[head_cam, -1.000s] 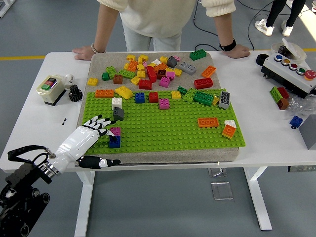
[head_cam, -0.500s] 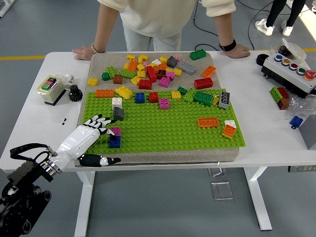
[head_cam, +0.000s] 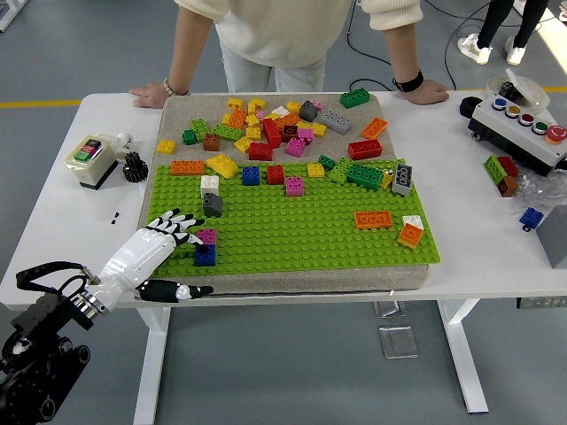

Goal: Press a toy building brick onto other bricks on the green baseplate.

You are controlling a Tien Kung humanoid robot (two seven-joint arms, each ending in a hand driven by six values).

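Note:
The green baseplate point(head_cam: 292, 221) lies on a beige mat in the middle of the table. Near its front left corner a pink brick point(head_cam: 207, 236) sits just behind a blue brick point(head_cam: 205, 255). My left hand point(head_cam: 168, 228), white with black fingertips, rests flat at the plate's left edge, its fingers spread and empty, one fingertip over the edge of the blue brick. Its thumb lies along the mat's front edge. A white brick point(head_cam: 209, 185) and a grey brick point(head_cam: 213, 204) stand just behind the hand. My right arm is out of sight.
Loose bricks point(head_cam: 275, 124) crowd the mat behind the plate. An orange brick point(head_cam: 373, 219) stands at the plate's right. A person leans on the far edge with both hands point(head_cam: 149, 92). A switch box point(head_cam: 91, 159) sits left, a button box point(head_cam: 523, 128) right.
My left hand has barely moved and is still at the pink and blue bricks. The bricks and the person have not moved.

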